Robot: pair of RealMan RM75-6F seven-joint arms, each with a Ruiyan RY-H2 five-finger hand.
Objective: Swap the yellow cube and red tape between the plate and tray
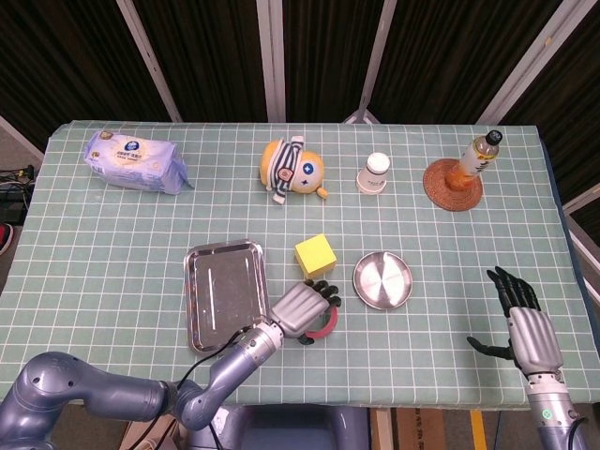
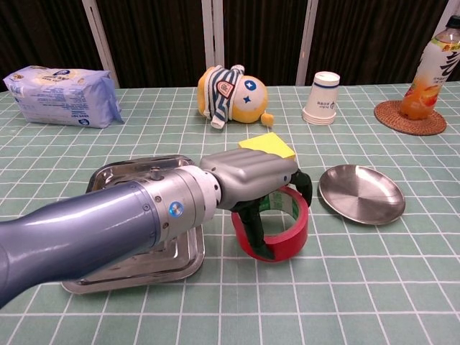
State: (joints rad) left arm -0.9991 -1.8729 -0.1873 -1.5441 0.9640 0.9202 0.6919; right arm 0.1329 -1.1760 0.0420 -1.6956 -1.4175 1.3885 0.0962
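Observation:
My left hand (image 1: 305, 307) (image 2: 253, 180) grips the red tape (image 2: 282, 237) (image 1: 325, 322), low over the table between the steel tray (image 1: 223, 291) (image 2: 126, 269) and the round metal plate (image 1: 382, 279) (image 2: 361, 192). The yellow cube (image 1: 315, 254) (image 2: 268, 144) sits on the table just behind the hand, between tray and plate; the hand hides most of it in the chest view. Tray and plate hold nothing. My right hand (image 1: 526, 324) hovers open at the front right with its fingers spread, seen only in the head view.
At the back stand a blue wipes pack (image 1: 134, 160), a striped plush toy (image 1: 293, 169), a white paper cup (image 1: 374, 173) and a juice bottle (image 1: 476, 156) on a woven coaster (image 1: 452, 185).

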